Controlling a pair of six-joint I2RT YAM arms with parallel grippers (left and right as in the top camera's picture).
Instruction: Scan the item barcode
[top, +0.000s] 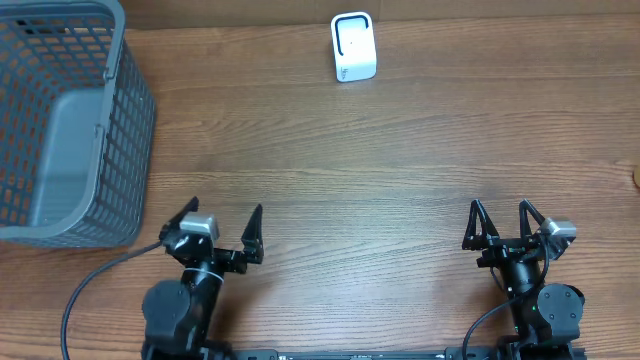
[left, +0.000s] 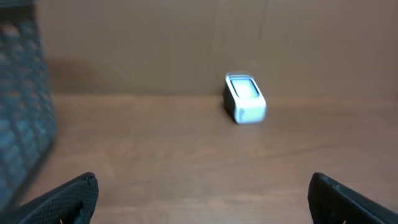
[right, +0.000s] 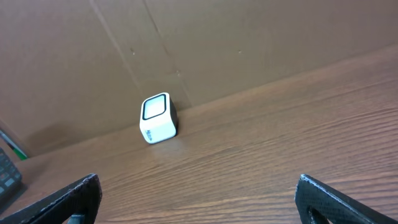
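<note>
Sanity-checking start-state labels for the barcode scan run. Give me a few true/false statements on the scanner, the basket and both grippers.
1. The small white box-shaped scanner stands on the brown wooden table, near its far edge. True.
2. The grey plastic mesh basket sits on the robot's right. False: it is on the left side.
3. The left gripper is shut on the scanner. False: its jaws are open, hold nothing and are far from it.
4. The right gripper has open jaws holding nothing. True.
5. The scanner lies inside the basket. False: it stands on the table, apart from the basket.
</note>
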